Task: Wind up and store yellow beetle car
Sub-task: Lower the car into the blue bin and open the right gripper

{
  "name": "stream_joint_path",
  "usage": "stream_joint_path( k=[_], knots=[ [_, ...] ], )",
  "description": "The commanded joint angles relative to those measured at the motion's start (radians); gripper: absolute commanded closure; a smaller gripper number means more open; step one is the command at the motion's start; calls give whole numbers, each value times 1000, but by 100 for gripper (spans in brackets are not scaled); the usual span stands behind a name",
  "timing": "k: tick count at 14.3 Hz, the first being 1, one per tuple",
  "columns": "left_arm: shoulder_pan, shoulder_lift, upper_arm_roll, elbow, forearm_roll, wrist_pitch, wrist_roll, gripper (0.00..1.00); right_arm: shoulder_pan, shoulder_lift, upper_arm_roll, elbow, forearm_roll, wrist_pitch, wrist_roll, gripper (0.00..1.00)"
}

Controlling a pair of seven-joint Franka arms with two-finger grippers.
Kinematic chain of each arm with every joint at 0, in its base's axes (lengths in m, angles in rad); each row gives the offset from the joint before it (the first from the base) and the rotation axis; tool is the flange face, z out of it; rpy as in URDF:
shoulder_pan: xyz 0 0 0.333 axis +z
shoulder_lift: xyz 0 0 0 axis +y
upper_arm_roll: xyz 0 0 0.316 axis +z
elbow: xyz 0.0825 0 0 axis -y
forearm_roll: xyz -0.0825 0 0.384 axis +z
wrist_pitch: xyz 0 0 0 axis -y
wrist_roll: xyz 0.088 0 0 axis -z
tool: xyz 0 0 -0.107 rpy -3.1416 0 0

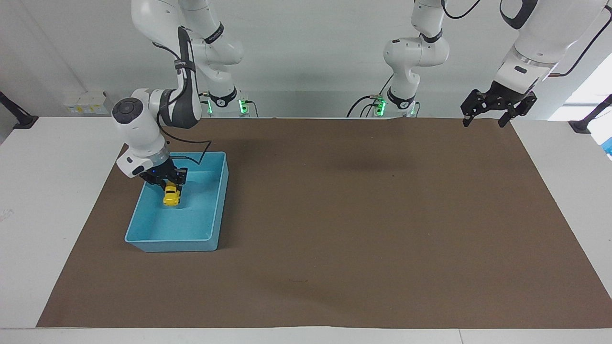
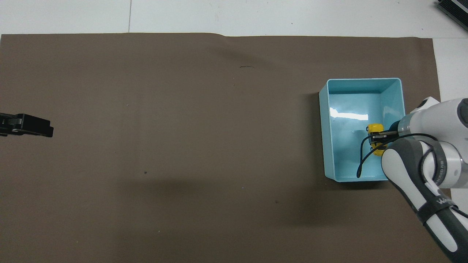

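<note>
The facing view shows the right gripper (image 1: pixel 169 183) low inside the blue bin (image 1: pixel 217 205), with its fingers clamped on the yellow beetle car (image 1: pixel 171 196). The car hangs from the fingertips with its length roughly level, in the half of the bin that is nearer to the robots. Its lowest part is very close to the bin floor, but it is not possible to tell if it touches the floor. The bin stands on the brown mat (image 1: pixel 358 215), toward the right arm's end of the table (image 1: pixel 43 200).

In the overhead view the car (image 2: pixel 374 128) is seen inside the bin (image 2: pixel 323 120), closer to the wall at the right arm's end than to the other long wall. The right gripper (image 2: pixel 378 136) covers part of the car, and a thin black cable (image 2: pixel 362 160) hangs over the bin floor from the wrist.

The left gripper (image 1: pixel 485 122) waits in the air, well apart from the bin, over the mat's edge at the left arm's end of the table. Its fingers stand apart and hold nothing. In the overhead view only its black tip (image 2: pixel 27 125) is visible over the mat (image 2: pixel 182 146).
</note>
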Motion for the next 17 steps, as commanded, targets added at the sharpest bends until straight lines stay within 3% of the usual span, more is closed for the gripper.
stream_joint_path(
  k=[1, 2, 4, 7, 17],
  knots=[
    [11, -1, -7, 13, 9, -20, 11, 0, -9, -6, 10, -48, -24, 57, -20, 100],
    [11, -1, -7, 13, 9, -20, 11, 0, 0, -2, 10, -48, -24, 56, -14, 86],
    [11, -1, -7, 13, 9, -20, 11, 0, 2, 0, 11, -39, -25, 48, -21, 0],
    [11, -1, -7, 13, 9, -20, 11, 0, 2, -17, 13, 7, -24, -2, -23, 0],
    [11, -1, -7, 13, 9, -20, 11, 0, 26, -46, 30, 364, -7, -373, 37, 0]
  ],
)
